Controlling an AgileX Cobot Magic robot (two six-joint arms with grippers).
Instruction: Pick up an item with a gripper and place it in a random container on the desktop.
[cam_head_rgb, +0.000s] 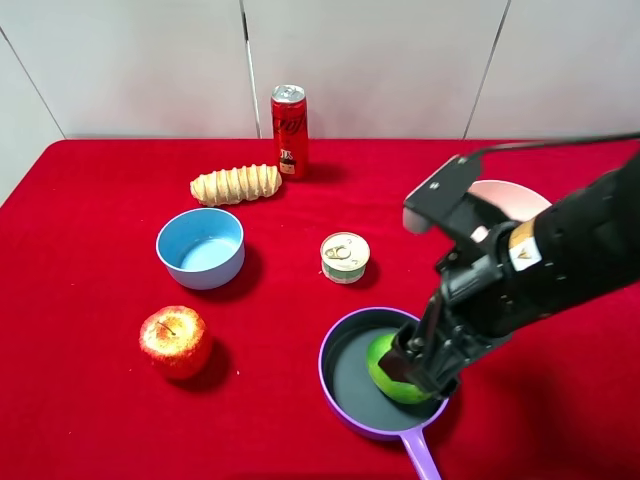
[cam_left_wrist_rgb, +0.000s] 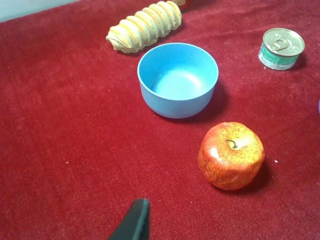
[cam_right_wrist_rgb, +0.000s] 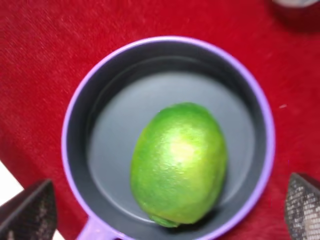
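The green lime (cam_head_rgb: 392, 384) lies inside the purple-rimmed pan (cam_head_rgb: 331, 352) at the front of the red desktop (cam_head_rgb: 90, 220). My right gripper (cam_head_rgb: 414, 358) hangs just above the lime, partly hiding it. In the right wrist view the lime (cam_right_wrist_rgb: 177, 162) rests on the pan's dark grey floor (cam_right_wrist_rgb: 115, 130), and the right gripper (cam_right_wrist_rgb: 167, 220) is open, its fingertips (cam_right_wrist_rgb: 31, 212) wide apart on either side and clear of the lime. Only one black fingertip (cam_left_wrist_rgb: 135, 224) of my left gripper shows, high over the cloth.
A red-yellow apple (cam_head_rgb: 175, 341), a blue bowl (cam_head_rgb: 200, 247), a small tin can (cam_head_rgb: 345, 257), a ridged bread roll (cam_head_rgb: 236, 184) and a red soda can (cam_head_rgb: 289, 130) stand on the cloth. A pale pink bowl (cam_head_rgb: 512, 197) sits behind my right arm.
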